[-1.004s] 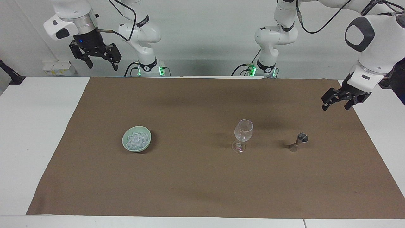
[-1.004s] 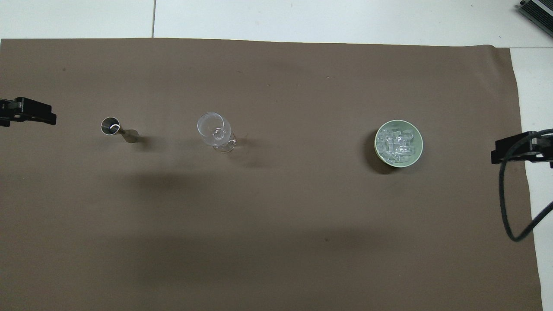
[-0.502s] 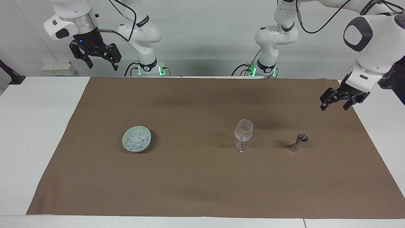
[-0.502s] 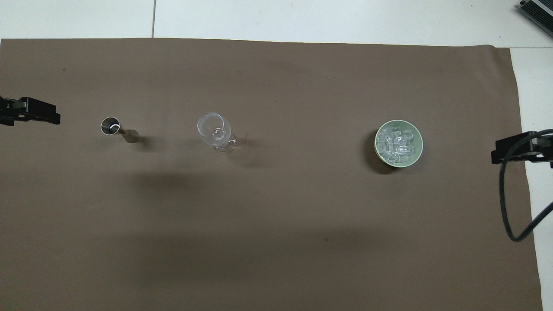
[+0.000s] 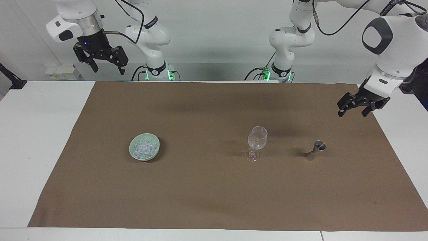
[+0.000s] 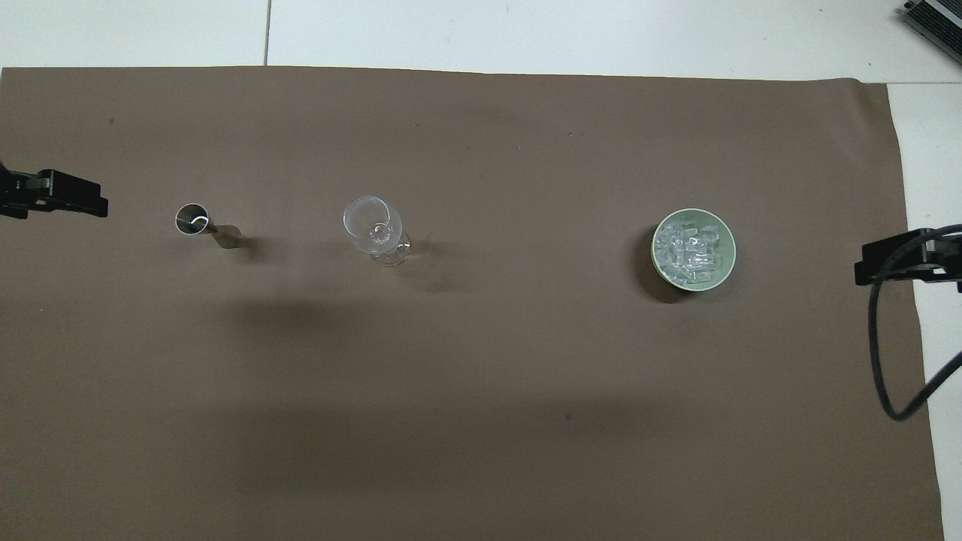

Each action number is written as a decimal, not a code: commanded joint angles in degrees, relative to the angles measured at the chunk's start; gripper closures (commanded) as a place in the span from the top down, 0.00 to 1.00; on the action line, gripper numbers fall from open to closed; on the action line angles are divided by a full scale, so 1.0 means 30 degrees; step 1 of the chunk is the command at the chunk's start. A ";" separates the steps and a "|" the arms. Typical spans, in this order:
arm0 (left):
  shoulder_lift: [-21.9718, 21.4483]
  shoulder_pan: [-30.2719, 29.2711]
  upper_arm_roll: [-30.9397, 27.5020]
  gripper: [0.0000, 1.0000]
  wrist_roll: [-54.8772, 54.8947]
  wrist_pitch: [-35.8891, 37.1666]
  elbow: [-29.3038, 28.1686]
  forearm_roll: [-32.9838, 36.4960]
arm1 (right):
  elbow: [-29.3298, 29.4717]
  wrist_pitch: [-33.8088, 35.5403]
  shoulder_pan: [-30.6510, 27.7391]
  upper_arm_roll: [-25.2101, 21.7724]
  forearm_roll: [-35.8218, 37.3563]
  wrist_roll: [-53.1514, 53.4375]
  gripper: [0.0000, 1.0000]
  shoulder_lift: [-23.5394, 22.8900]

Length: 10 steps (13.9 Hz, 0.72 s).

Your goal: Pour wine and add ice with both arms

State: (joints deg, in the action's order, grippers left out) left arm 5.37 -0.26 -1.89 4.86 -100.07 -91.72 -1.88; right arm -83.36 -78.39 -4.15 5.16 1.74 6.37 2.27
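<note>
Little has moved: the left gripper (image 5: 353, 109) has edged toward the jigger (image 5: 316, 150), and the right gripper (image 5: 107, 62) has not moved, while everything on the cloth (image 5: 214, 194) sits where it was.

Left gripper hangs open and empty over the cloth's edge at its own end of the table, the jigger below it and toward the table's middle, the glass (image 5: 256, 143) farther along the same line. Right gripper, also open and empty, is held high over the cloth's edge at its own end of the table; the bowl (image 5: 133, 144) with the ice (image 5: 144, 148) lies well below it, toward the middle.

Risks, as I judge them: the jigger is slim and tall, so a descent slightly off centre could knock it over and spill whatever it holds. Glass and jigger stand near each other, so a wide swing could clip the glass. Ice cubes are small and slick; a pinch may squirt one onto the cloth.
</note>
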 commanded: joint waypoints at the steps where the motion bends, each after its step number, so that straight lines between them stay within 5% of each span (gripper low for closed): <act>1: 0.0815 0.0175 -0.0103 1.00 -0.0152 0.0279 0.0631 -0.0219 | -0.0104 0.0057 -0.0374 0.0066 -0.0433 -0.0542 1.00 0.0238; 10: 0.0994 0.0438 -0.0015 1.00 -0.0154 0.0222 0.1102 -0.0280 | -0.0104 0.0086 -0.0374 0.0095 -0.0462 -0.0542 1.00 0.0238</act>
State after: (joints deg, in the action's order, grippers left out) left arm 7.55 -0.02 -1.38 4.18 -100.16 -89.75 -2.08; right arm -83.36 -78.39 -4.15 5.16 1.74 6.37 2.27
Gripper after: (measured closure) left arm 0.000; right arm 0.000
